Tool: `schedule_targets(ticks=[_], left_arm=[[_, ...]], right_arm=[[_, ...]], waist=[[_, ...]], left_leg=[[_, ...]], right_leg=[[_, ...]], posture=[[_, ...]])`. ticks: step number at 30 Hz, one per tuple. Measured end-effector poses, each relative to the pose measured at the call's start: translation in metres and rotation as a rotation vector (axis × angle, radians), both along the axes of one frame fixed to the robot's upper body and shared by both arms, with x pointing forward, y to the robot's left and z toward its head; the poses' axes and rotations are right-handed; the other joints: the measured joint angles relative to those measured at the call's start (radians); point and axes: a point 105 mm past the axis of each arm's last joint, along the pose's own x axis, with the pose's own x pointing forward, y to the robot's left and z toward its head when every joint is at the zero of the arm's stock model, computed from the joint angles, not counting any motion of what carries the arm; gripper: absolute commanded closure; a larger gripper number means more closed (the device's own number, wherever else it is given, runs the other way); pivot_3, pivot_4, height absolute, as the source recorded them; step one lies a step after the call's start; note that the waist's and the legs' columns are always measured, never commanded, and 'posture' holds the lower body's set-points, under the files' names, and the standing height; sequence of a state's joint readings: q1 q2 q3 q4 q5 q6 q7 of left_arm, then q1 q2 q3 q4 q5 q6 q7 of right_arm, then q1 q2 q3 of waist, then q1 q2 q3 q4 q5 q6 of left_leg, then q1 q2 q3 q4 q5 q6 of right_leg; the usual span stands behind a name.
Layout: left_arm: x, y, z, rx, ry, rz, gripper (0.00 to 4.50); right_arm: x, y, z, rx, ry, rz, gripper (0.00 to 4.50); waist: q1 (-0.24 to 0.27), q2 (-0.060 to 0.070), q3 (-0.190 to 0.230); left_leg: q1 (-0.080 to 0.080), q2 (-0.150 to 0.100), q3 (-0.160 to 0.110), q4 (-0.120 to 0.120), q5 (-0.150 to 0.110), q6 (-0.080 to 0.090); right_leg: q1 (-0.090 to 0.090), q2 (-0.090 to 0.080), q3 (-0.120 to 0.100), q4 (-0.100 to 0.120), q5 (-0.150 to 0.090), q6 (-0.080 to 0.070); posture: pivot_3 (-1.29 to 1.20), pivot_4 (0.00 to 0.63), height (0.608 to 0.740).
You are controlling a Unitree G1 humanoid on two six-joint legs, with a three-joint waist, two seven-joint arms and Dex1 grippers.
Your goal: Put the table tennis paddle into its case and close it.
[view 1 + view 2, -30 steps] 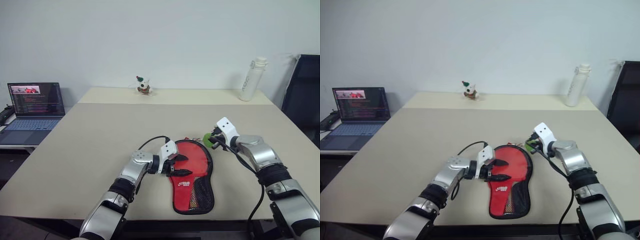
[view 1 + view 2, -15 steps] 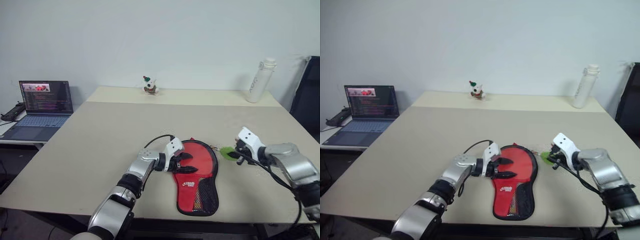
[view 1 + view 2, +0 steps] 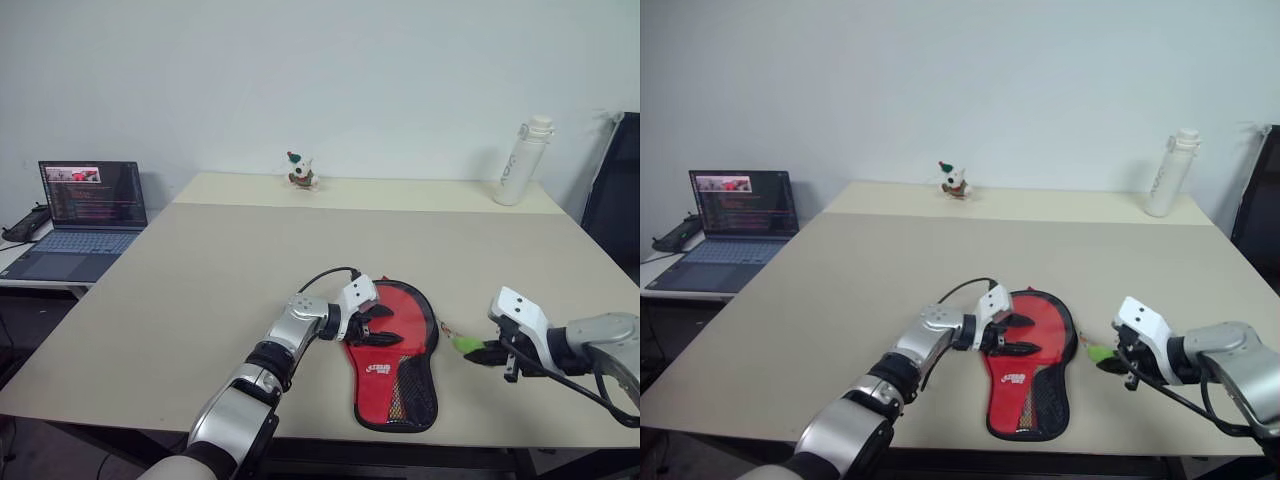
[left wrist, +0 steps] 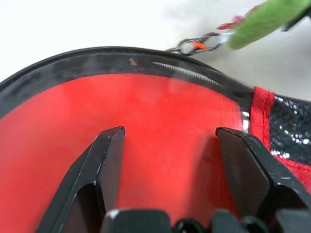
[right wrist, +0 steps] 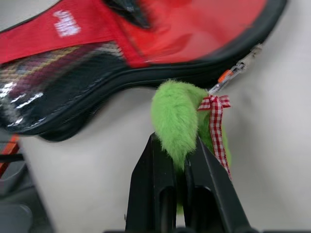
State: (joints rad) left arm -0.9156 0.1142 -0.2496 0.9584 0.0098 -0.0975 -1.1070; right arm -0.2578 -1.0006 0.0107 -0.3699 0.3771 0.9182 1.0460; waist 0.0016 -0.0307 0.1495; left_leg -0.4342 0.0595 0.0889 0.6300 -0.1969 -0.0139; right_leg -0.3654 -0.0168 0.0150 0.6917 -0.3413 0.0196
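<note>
The case [image 3: 396, 352] lies flat on the table, red side up, with its black mesh pocket toward the near edge. My left gripper [image 3: 390, 326] is open, its two black fingers [image 4: 109, 150] spread over the round red head of the case. To the right of the case, my right gripper [image 3: 480, 352] is shut on the fuzzy green pull [image 5: 177, 114]. The pull's short cord [image 5: 238, 68] runs taut to the zip on the case's black edge. The table tennis paddle is hidden.
The beige table [image 3: 200, 280] stretches far behind the case. An open laptop [image 3: 90, 205] sits on a side desk at the left. A small toy figure [image 3: 299, 170] and a white bottle [image 3: 521, 160] stand at the far edge. A dark chair [image 3: 625, 190] is at the right.
My right gripper has drawn the green pull from the case's far right rim toward me and to the right. The left gripper has stayed on the case's head. The camera shifted early on.
</note>
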Motion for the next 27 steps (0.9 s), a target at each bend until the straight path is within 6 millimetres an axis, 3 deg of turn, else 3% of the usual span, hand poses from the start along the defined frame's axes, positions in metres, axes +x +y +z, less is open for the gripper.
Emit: schedule_targets(ticks=[5,10,16,24,27], left_arm=[[0.000,-0.001,-0.001,0.001,-0.016,-0.007,1.24],[-0.001,-0.005,-0.002,0.002,-0.016,-0.014,1.24],[-0.001,-0.010,-0.002,-0.005,-0.016,-0.015,1.24],[0.002,-0.012,-0.003,0.001,-0.026,0.009,1.24],[0.002,-0.012,-0.004,0.004,-0.029,0.014,1.24]], right_arm=[[-0.018,-0.001,-0.006,0.000,0.058,0.015,4.46],[-0.050,-0.002,-0.009,0.014,0.149,0.054,4.46],[-0.084,0.010,-0.010,0.050,0.221,0.119,4.46],[-0.140,0.041,-0.024,0.091,0.359,0.267,4.46],[-0.149,0.046,-0.025,0.091,0.367,0.301,4.46]], waist=[[0.000,0.000,0.000],[0.002,0.001,0.000],[0.009,0.000,0.000],[0.011,0.000,-0.001],[0.009,-0.001,-0.001]], left_leg=[[0.001,0.000,-0.002,0.000,0.000,0.000],[0.002,0.000,-0.006,0.000,-0.002,0.002],[0.002,-0.003,-0.008,0.000,-0.002,0.003],[0.002,-0.004,-0.011,0.000,-0.003,0.003],[0.003,-0.004,-0.012,0.000,-0.003,0.003]], right_leg=[[0.004,0.000,-0.002,-0.003,0.000,0.000],[0.011,0.000,-0.007,-0.010,0.000,0.000],[0.013,-0.001,-0.009,-0.012,-0.001,0.002],[0.014,-0.001,-0.010,-0.012,-0.002,0.004],[0.015,-0.001,-0.011,-0.012,-0.004,0.007]], posture=[[0.00,0.150,0.740],[0.00,0.150,0.740],[0.00,0.150,0.740],[0.00,0.150,0.740],[0.00,0.150,0.740]])
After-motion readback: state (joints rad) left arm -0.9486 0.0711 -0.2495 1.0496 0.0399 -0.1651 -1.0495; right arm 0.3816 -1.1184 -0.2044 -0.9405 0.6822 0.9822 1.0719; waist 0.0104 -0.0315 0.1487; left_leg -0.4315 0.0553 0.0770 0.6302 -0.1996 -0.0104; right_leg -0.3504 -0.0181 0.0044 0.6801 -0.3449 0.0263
